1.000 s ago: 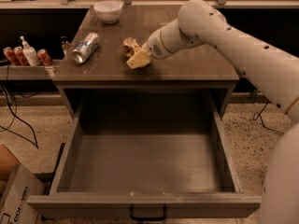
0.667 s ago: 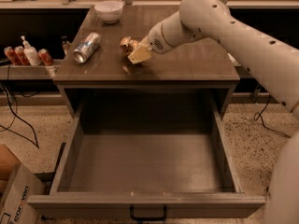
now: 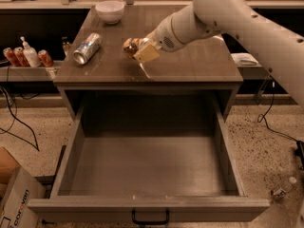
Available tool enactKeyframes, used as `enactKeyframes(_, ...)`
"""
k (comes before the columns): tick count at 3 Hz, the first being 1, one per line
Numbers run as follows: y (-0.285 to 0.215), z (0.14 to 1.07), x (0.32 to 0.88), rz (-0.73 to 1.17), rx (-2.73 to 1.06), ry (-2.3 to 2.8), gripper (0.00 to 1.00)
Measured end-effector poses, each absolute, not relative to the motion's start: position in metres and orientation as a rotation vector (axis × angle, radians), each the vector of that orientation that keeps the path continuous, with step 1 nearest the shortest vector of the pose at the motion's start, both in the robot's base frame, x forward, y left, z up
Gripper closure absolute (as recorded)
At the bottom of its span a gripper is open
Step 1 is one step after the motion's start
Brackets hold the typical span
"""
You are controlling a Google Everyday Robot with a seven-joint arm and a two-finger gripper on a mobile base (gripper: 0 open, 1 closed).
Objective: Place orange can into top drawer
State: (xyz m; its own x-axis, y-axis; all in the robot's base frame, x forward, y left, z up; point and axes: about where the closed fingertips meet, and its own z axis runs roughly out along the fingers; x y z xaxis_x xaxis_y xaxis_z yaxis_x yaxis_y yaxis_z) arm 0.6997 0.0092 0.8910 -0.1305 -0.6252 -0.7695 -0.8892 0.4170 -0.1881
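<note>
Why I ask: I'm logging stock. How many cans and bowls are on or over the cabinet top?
Cans: 2, the silver can lying down and the orange can held by the gripper over the cabinet top
Bowls: 1, the white bowl
Total: 3

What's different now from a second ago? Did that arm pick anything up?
The gripper was already around the orange can. It has since closed on the can and raised it a little above the tabletop. The silver can, the white bowl and the open top drawer stayed put.
</note>
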Motion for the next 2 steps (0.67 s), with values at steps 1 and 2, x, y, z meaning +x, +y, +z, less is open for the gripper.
enactKeyframes(1, 0.004, 0.890, 0.662, 0.493, -1.334, 1.759, 1.00)
enactKeyframes(2, -0.004, 0.886, 0.603, 0.601, -1.398, 1.647, 1.00)
